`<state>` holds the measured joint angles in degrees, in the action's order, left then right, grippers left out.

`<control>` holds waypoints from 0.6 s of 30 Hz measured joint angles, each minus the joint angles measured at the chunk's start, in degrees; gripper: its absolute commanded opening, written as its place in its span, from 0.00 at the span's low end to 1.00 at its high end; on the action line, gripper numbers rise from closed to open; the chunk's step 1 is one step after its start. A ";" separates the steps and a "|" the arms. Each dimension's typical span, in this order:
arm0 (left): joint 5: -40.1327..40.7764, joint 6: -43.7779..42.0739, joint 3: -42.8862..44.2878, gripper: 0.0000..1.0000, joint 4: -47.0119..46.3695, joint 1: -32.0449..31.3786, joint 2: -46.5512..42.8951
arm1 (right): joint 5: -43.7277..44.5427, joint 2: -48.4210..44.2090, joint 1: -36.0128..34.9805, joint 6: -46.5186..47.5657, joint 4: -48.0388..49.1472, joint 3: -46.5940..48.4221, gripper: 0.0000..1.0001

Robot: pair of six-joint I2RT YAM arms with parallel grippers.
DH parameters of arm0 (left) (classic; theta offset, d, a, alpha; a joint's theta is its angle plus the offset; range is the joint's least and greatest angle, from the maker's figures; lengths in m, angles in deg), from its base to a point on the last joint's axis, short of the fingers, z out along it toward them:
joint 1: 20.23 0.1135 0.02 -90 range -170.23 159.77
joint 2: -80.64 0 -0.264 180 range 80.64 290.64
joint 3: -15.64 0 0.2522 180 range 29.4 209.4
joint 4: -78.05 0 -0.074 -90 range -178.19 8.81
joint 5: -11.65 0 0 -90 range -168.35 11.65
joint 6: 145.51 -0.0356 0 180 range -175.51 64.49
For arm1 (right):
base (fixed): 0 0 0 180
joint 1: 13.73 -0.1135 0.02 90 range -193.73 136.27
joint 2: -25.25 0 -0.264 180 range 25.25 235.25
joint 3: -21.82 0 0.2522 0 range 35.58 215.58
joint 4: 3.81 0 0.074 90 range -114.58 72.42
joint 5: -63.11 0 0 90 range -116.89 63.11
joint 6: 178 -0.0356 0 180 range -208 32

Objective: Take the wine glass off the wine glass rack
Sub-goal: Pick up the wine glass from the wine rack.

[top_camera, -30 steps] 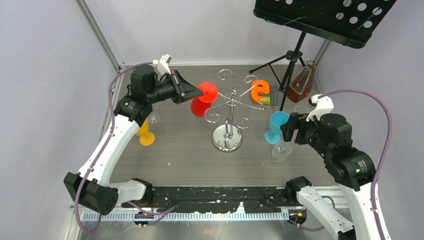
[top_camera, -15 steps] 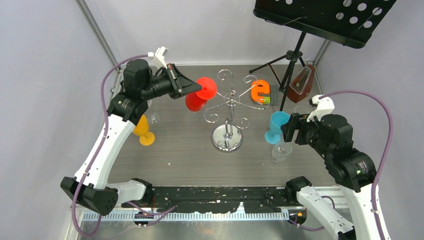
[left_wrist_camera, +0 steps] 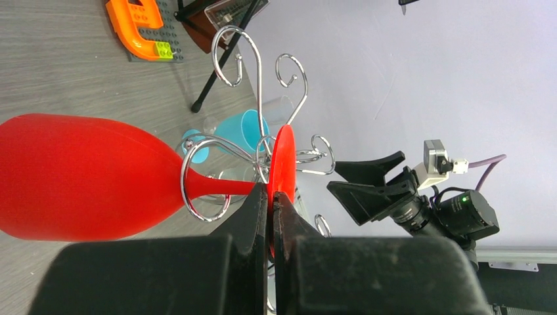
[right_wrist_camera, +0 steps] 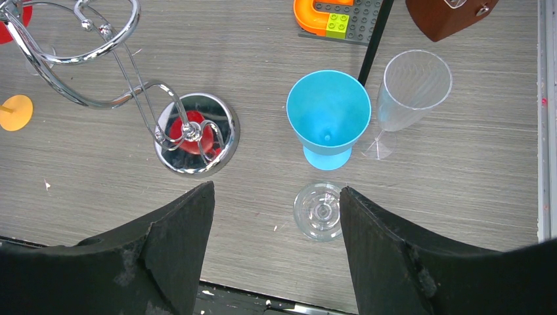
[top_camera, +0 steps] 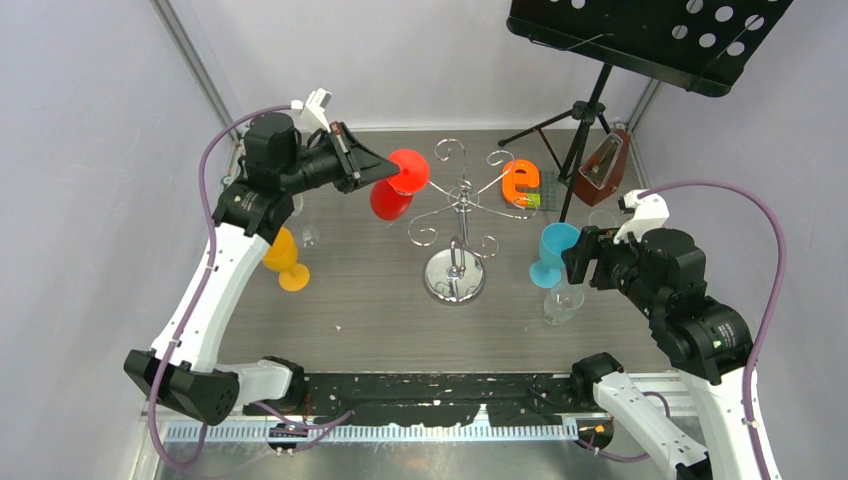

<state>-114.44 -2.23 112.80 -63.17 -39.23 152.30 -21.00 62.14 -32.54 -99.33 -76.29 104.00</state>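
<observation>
The red wine glass [top_camera: 392,190] hangs upside down, foot up, by the chrome wine glass rack [top_camera: 460,215]. My left gripper [top_camera: 386,173] is shut on the rim of the glass's foot disc [left_wrist_camera: 284,161]. In the left wrist view the left gripper [left_wrist_camera: 270,197] pinches that disc, and the bowl [left_wrist_camera: 85,177] points left. One scroll loop of the rack [left_wrist_camera: 197,207] overlaps the stem; I cannot tell whether the stem is still inside it. My right gripper [top_camera: 580,255] hovers open at the right, and in its own view the right gripper [right_wrist_camera: 276,230] holds nothing.
A blue glass [top_camera: 550,255] and a clear glass [top_camera: 563,300] stand by the right gripper, with a clear flute [right_wrist_camera: 410,92] behind. An orange glass [top_camera: 285,260] stands under the left arm. A black music stand [top_camera: 590,110], a brown metronome [top_camera: 603,165] and an orange toy [top_camera: 520,182] fill the back right.
My left gripper has raised the red glass a little. The right arm has not moved.
</observation>
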 measured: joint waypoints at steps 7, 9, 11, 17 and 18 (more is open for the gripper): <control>-0.76 -0.04 2.03 0.00 -0.20 0.04 3.74 | 0.00 0.00 0.00 0.00 0.00 0.00 0.75; -1.27 -0.22 2.10 0.00 -0.33 0.04 4.61 | 0.00 0.00 0.00 0.00 0.00 0.00 0.75; -1.86 -0.81 2.71 0.00 -0.28 -0.02 5.60 | 0.00 0.00 0.00 0.00 0.02 0.00 0.75; -4.96 -3.52 7.19 0.00 -0.24 -1.84 8.46 | 0.00 0.00 -0.04 0.02 0.42 -0.20 0.75; -5.44 -4.31 7.72 0.00 -0.09 -2.43 8.66 | 0.00 0.00 -0.11 0.02 0.42 -0.22 0.76</control>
<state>-119.88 -6.54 120.51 -63.26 -41.66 160.95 -21.00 62.14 -32.65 -99.31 -75.88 103.78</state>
